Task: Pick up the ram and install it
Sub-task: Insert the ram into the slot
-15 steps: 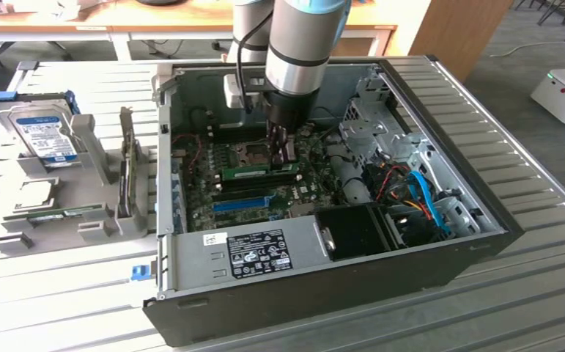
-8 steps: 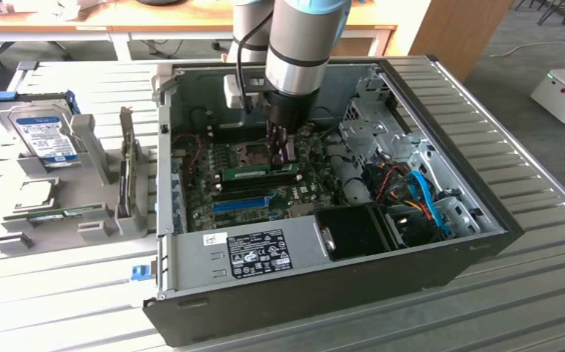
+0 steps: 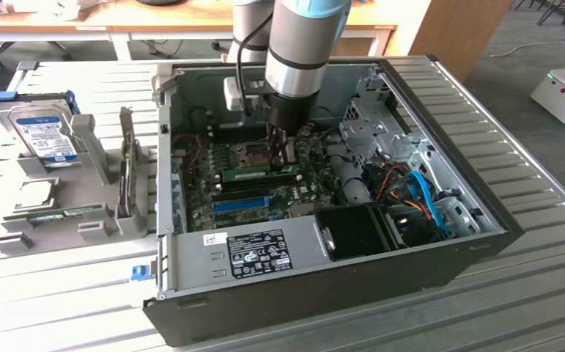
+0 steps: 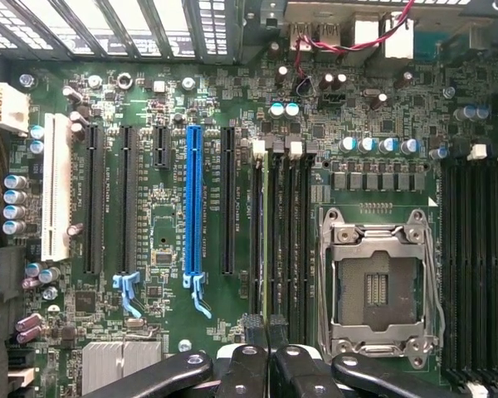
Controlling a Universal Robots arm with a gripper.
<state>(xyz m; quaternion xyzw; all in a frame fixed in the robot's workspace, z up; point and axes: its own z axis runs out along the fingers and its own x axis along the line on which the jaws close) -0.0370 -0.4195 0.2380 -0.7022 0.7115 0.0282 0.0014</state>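
Note:
The ram [image 3: 253, 174] is a thin green stick standing on edge in a black memory slot of the motherboard [image 3: 307, 192], inside the open computer case [image 3: 360, 282]. In the wrist view the ram [image 4: 267, 232] shows as a narrow green edge running between the black slots beside the CPU socket [image 4: 378, 286]. My gripper [image 3: 282, 160] reaches straight down into the case at the ram's end toward the exterior view's right. Its black fingertips [image 4: 255, 330] are pressed together with the ram's top edge running in between them, so the gripper [image 4: 267, 327] is shut on the ram.
A long blue slot [image 4: 193, 207] and black card slots lie beside the memory slots. Blue and orange cables [image 3: 424, 202] and a black fan [image 3: 360, 231] crowd the case's side at the exterior view's right. A grey parts holder [image 3: 67, 213] holding a hard drive [image 3: 45, 132] stands outside the case.

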